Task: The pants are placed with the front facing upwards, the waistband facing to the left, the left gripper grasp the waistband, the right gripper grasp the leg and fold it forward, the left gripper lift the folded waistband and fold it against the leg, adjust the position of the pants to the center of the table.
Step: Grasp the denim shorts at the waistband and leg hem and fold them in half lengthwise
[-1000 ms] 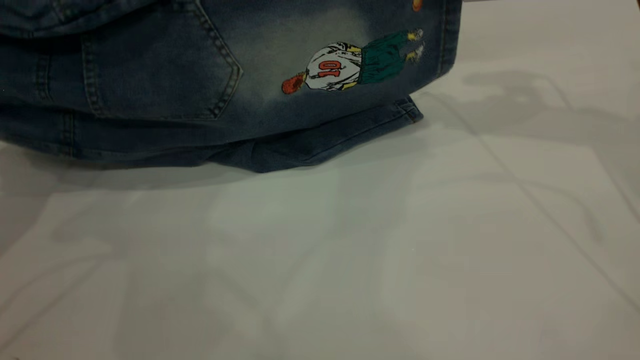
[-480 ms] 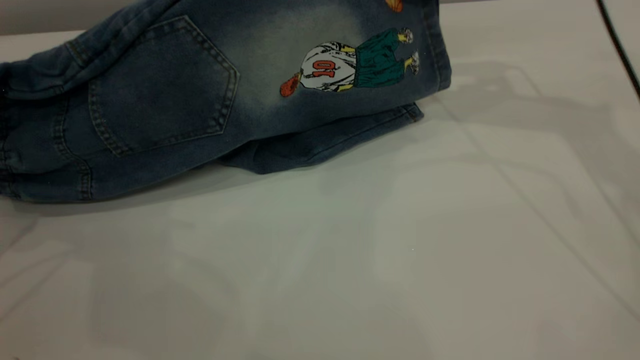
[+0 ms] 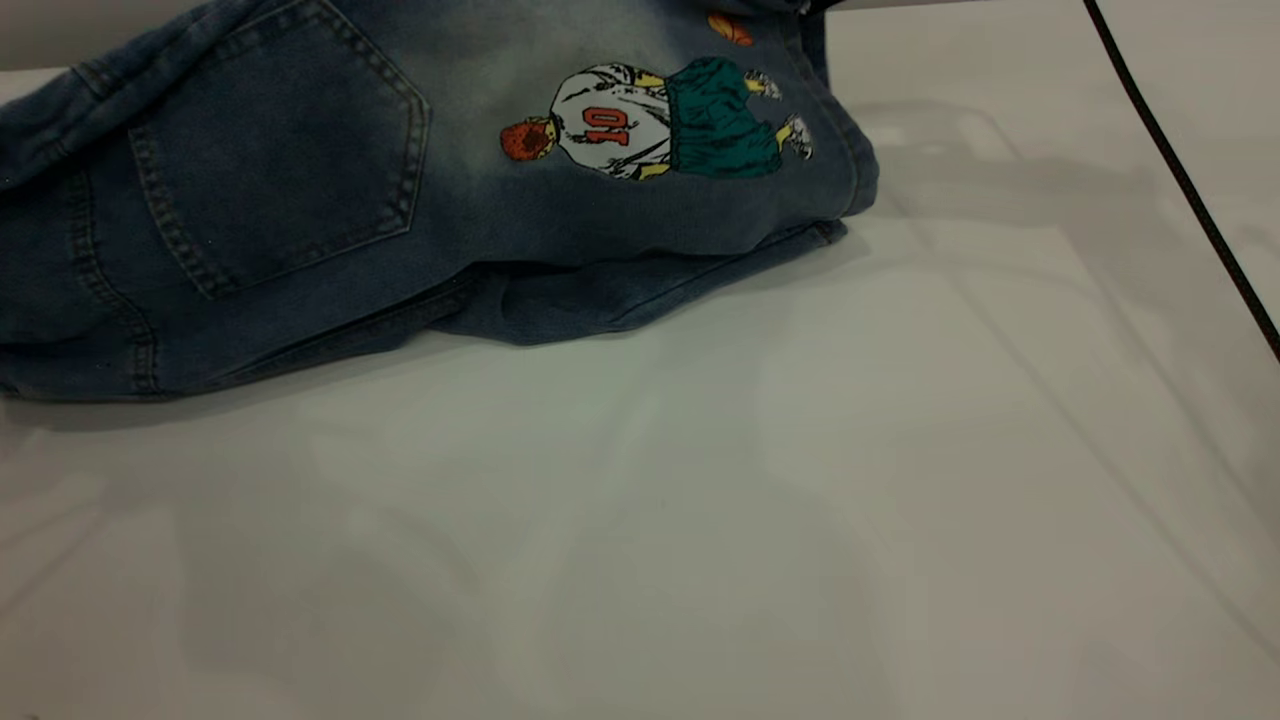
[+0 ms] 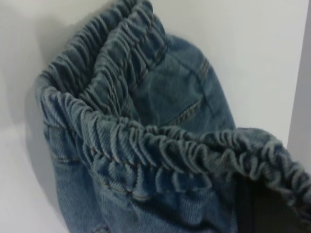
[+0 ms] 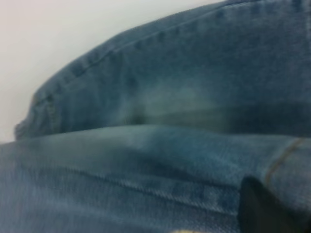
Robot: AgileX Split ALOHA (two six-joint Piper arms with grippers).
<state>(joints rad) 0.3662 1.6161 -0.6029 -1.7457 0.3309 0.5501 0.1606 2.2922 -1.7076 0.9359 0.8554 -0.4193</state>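
Exterior view: the pants (image 3: pixel 420 190) lie at eleven o'clock on the table (image 3: pixel 700 520), already doubled lengthwise, the back pocket (image 3: pixel 280 150) and the basketball-player print (image 3: pixel 650 120) facing up, a lower layer peeking out beneath the upper leg (image 3: pixel 640 200). Only the tip of the right gripper is seen here, at the top edge; a black cable (image 3: pixel 1180 180) crosses at two o'clock. The lengthwise fold is judged to be finishing: the upper layer should be laid down with hems matched to the layer below.

Left wrist view: the waistband (image 4: pixel 160 145) is seen close, ruffled and gathered, doubled on itself. A dark sliver of the left gripper (image 4: pixel 245 206) shows at five o'clock; its hold cannot be told.

Right wrist view: faded denim with a stitched seam fills the frame. A black tip of the right gripper (image 5: pixel 257 208) lies against the cloth at five o'clock; whether it clamps the cloth cannot be told.
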